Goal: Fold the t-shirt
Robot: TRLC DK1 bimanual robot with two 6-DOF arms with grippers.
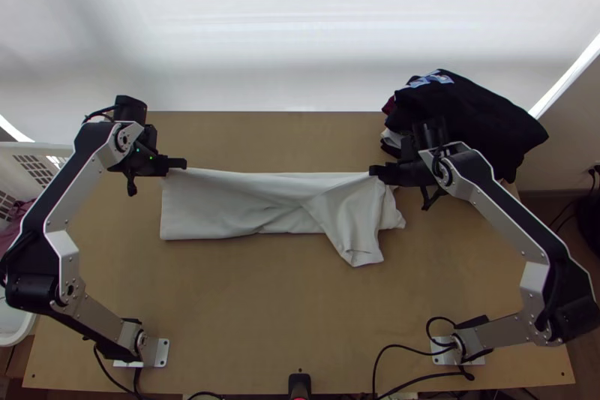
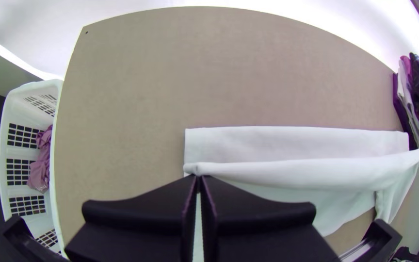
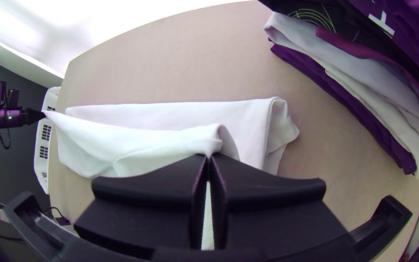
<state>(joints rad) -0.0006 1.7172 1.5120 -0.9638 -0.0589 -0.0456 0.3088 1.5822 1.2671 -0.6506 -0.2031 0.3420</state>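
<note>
A white t-shirt lies folded into a long strip across the table, with a loose flap hanging toward the near edge at its right part. My left gripper is shut on its far left corner, and my right gripper pinches the far edge near the right end. In the left wrist view the closed left gripper holds an edge of the white t-shirt, raised over the layer beneath. The right gripper is closed on a bunched bit of the t-shirt in the right wrist view.
A pile of dark and light folded clothes stands at the table's far right, right beside the right gripper. A white basket with a pinkish cloth is off the left edge. Bare wood lies on the near side.
</note>
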